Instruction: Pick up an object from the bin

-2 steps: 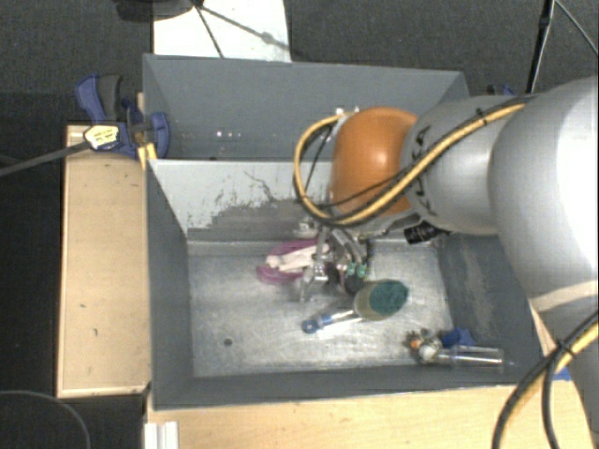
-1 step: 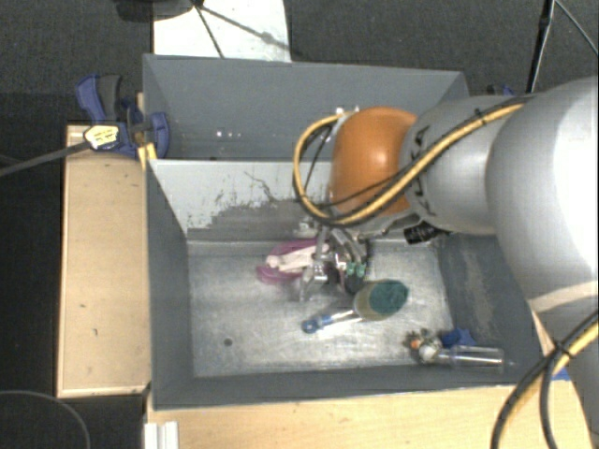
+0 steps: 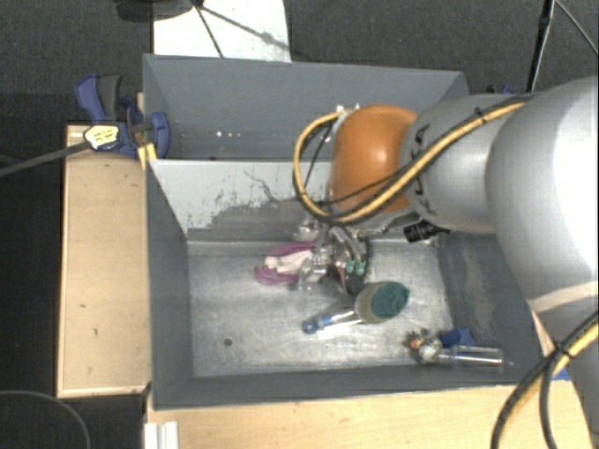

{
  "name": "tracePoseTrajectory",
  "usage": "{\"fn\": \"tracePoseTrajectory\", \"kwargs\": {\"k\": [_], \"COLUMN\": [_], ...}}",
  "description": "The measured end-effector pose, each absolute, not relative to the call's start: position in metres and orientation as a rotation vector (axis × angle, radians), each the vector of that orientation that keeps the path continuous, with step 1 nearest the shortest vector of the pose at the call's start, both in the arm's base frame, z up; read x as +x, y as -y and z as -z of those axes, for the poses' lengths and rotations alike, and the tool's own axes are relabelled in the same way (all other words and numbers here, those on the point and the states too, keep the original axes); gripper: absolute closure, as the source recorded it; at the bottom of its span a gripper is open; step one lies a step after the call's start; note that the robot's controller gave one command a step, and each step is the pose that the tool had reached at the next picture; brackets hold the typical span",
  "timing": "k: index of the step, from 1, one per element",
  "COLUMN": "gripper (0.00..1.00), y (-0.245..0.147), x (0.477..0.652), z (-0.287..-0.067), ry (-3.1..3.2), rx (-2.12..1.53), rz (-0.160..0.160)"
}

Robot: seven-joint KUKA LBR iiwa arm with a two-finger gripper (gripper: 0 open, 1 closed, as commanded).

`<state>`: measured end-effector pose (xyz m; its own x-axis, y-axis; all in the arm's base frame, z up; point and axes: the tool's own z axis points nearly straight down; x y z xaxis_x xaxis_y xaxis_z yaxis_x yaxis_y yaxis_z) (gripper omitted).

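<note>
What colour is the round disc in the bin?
The disc is dark teal green, seen in the camera view.

No text, label, brand name, number or sign can be read anywhere, neither on the grey metal bin (image 3: 168, 288) nor on the robot arm (image 3: 524, 176) reaching into it.

Grey bin (image 3: 169, 297) holds a pink toy (image 3: 279, 267), green-headed brush (image 3: 382, 300) and blue-handled tool (image 3: 460, 348).

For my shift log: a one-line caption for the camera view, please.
Gripper down in the grey bin, next to a pink object and a green round-headed tool.
</note>
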<state>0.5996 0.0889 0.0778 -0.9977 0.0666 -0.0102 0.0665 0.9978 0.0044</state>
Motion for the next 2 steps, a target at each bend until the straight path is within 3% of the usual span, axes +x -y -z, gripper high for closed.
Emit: {"fn": "tracePoseTrajectory", "kwargs": {"k": [1, 2], "gripper": [1.0, 1.0], "y": [-0.0893, -0.0899], "x": [0.6007, 0.6012], "z": [-0.1092, -0.1103], "ry": [-3.134, -3.135], "rx": [0.11, 0.114], "rz": [-0.004, -0.004]}}
